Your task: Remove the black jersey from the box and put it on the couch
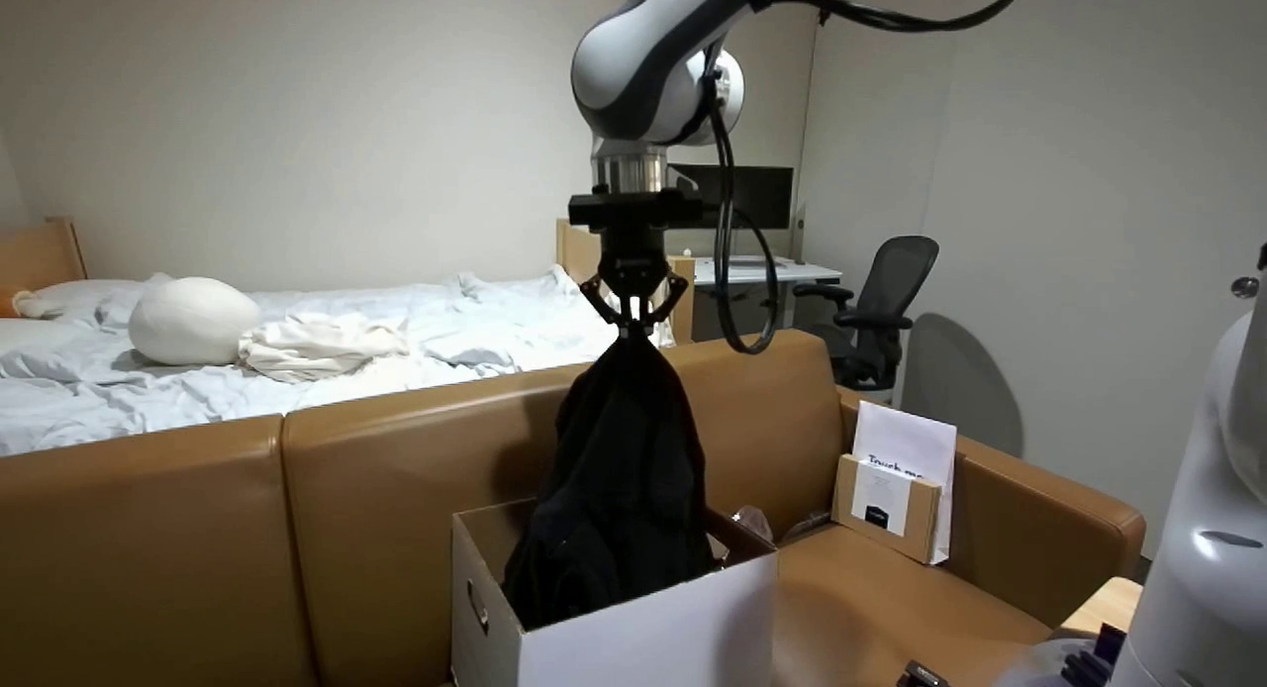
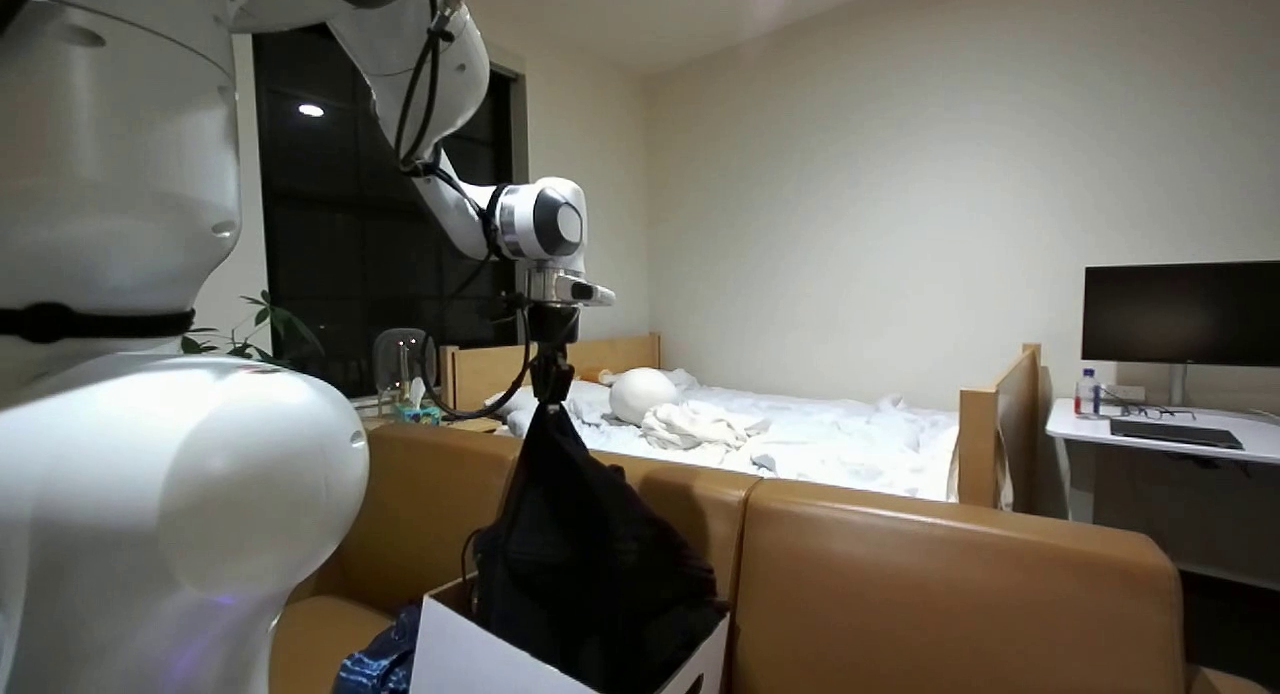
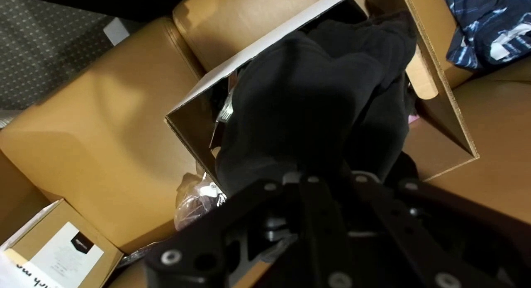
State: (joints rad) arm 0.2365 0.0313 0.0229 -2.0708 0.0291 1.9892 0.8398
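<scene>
The black jersey (image 1: 629,469) hangs from my gripper (image 1: 634,326), gathered at its top. It shows in both exterior views, also here (image 2: 600,564); its lower part is inside the white cardboard box (image 1: 648,637). My gripper (image 2: 552,402) is shut on the jersey, above the box. In the wrist view the jersey (image 3: 307,101) spreads below the fingers and covers much of the box opening; the fingertips are dark against the cloth. The box stands on the brown couch (image 1: 148,539), close to its backrest. The jersey's lower end is hidden by the box walls.
A cardboard package (image 1: 886,509) with white paper leans at the couch's armrest. A blue patterned garment (image 3: 489,26) lies beside the box. Clear plastic wrapping (image 3: 197,205) lies by another box side. A bed (image 1: 475,341) stands behind the backrest.
</scene>
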